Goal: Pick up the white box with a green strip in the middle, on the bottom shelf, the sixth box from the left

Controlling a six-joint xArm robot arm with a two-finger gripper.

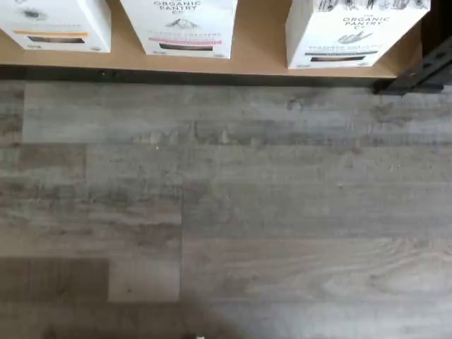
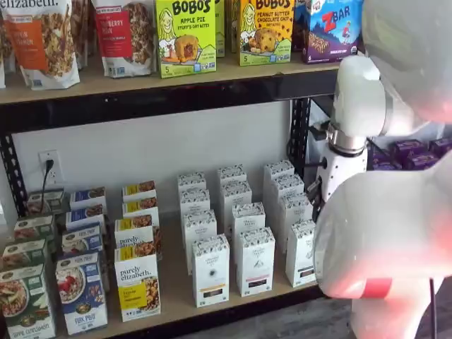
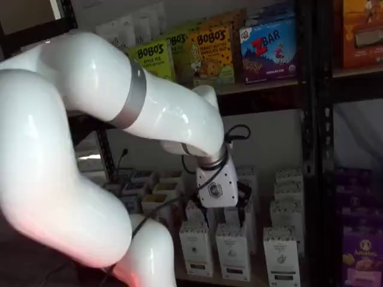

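White box (image 2: 302, 253) stands on the bottom shelf (image 2: 176, 293); gripper open.

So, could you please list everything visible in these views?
Bags: several, granola, upper shelf left
BOBO'S boxes: several, green and orange, upper shelf
Z Bar box: one, blue, upper shelf
White cartons: about a dozen, bottom shelf right
Cereal boxes: several, mixed colours, bottom shelf left
Purple boxes: several, next bay
Outlet: one, white, wall
Floor: grey planks
Arm: one, white, before the shelves
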